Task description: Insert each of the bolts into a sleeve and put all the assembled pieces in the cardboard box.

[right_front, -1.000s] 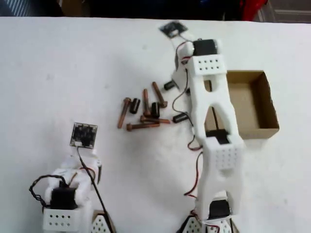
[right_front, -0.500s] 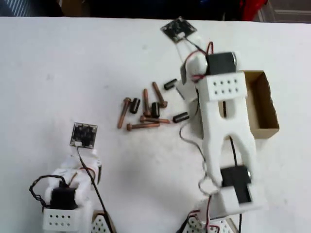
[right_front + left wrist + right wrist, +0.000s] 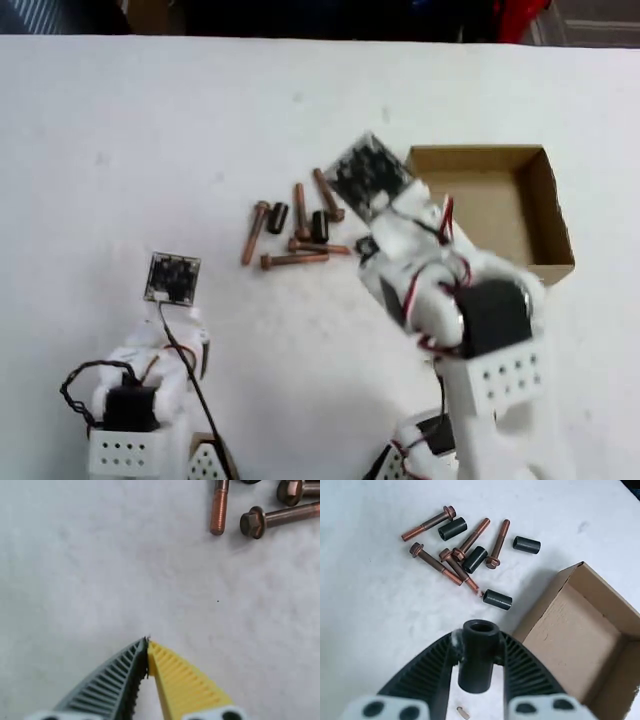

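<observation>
Yellow and grey, my left gripper (image 3: 148,647) is pinched tight with nothing in it, tips over the bare table (image 3: 75,565). Toward the middle, five copper bolts (image 3: 295,259) lie in a loose heap with four loose sleeves (image 3: 497,599) among and beside them. My right gripper (image 3: 478,641) clamps one black sleeve (image 3: 478,664) upright between its fingers, just beside the open cardboard box (image 3: 495,205) at the right.
</observation>
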